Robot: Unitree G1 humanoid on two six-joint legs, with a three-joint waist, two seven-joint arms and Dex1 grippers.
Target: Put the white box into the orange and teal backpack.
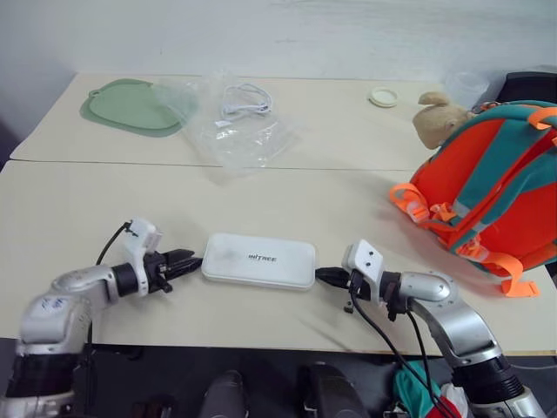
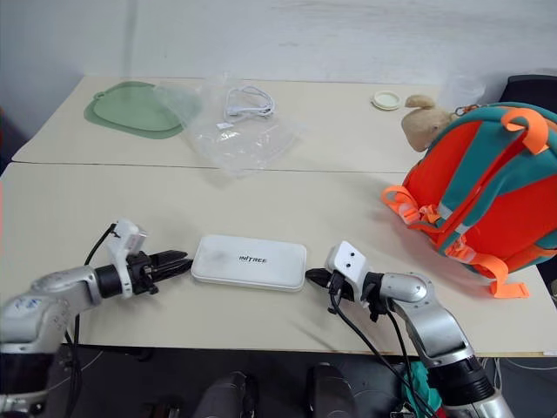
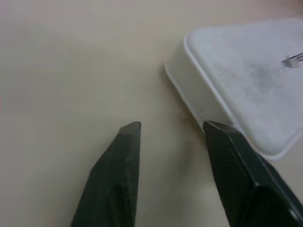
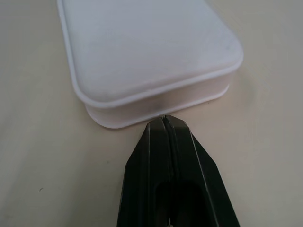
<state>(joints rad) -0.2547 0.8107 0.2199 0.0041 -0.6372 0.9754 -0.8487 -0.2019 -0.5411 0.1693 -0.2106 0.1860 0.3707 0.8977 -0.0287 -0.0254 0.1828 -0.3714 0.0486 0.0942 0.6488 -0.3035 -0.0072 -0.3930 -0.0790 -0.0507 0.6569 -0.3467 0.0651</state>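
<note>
Risk: white box [image 1: 258, 259] is lying flat; pinched end-on, it could be skidding away across the tabletop [image 1: 70, 209].
Axis: running left-right between both grippers, lettering up.
Left gripper [image 1: 184, 261]: fingers parted at its end.
Right gripper [image 1: 328, 277]: closed, empty.
Orange and teal backpack [image 1: 487, 196]: standing well right.

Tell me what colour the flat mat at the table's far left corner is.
Pale green; the flat mat shows best in the left eye view.
</note>
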